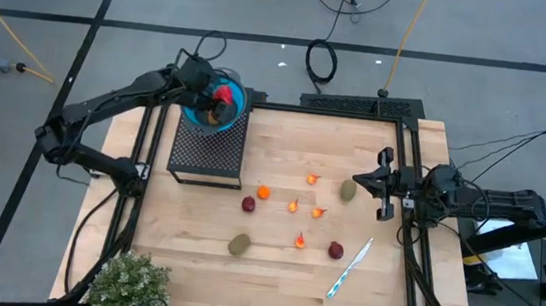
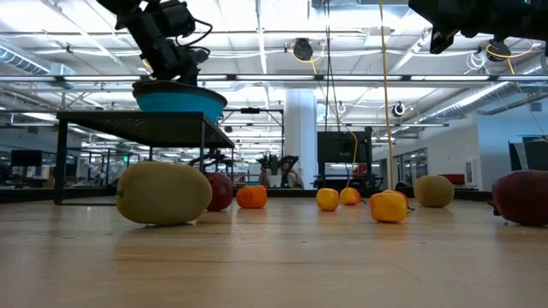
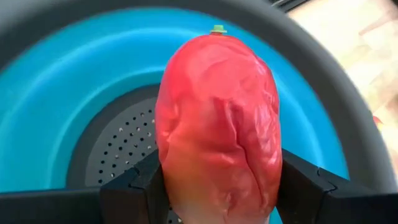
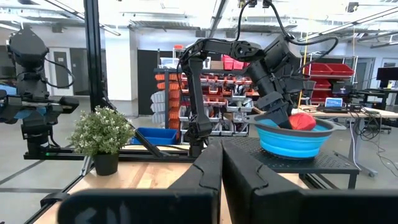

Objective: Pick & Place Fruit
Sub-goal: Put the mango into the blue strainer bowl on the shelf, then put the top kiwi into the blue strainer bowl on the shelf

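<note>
Light wooden table with a black frame along its sides. Black perforated stand at the far left corner. Potted green plant at the near left corner. White-and-blue knife lies diagonally near the right edge, toward the near side. Mid-table, scattered fruit: two brown-green ovals, one centre-near, one toward the right edge; two dark red balls; one orange ball; four tiny orange bits between them, all apart.
</note>
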Robot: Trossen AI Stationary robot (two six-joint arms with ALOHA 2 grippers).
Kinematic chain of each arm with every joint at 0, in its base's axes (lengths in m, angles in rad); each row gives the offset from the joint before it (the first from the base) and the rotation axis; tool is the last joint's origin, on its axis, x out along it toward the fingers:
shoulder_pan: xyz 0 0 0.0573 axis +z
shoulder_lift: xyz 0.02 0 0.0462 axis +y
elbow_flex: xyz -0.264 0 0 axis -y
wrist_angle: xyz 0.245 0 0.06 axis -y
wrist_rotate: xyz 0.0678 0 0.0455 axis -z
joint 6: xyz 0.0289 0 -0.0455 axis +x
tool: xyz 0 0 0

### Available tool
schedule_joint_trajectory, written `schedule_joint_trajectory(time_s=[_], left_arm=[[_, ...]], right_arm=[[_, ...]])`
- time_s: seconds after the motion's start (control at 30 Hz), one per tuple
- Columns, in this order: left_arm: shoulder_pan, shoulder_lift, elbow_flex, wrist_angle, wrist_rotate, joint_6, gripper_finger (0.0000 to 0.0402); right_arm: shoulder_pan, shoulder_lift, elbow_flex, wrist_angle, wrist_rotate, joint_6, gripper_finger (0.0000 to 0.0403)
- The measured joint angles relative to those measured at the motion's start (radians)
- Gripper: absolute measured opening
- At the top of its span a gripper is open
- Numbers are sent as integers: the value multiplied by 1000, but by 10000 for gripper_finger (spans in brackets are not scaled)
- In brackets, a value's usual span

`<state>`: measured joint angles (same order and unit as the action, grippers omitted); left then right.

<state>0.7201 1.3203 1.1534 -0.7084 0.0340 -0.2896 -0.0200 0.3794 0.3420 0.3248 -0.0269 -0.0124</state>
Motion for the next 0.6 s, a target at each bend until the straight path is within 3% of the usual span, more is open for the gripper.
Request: schedule_joint_trajectory(time_s=[0.6], left_arm=[[2,3,26,-23,9,9,296]], right_arm=[[0,0,0,2,0,0,0]])
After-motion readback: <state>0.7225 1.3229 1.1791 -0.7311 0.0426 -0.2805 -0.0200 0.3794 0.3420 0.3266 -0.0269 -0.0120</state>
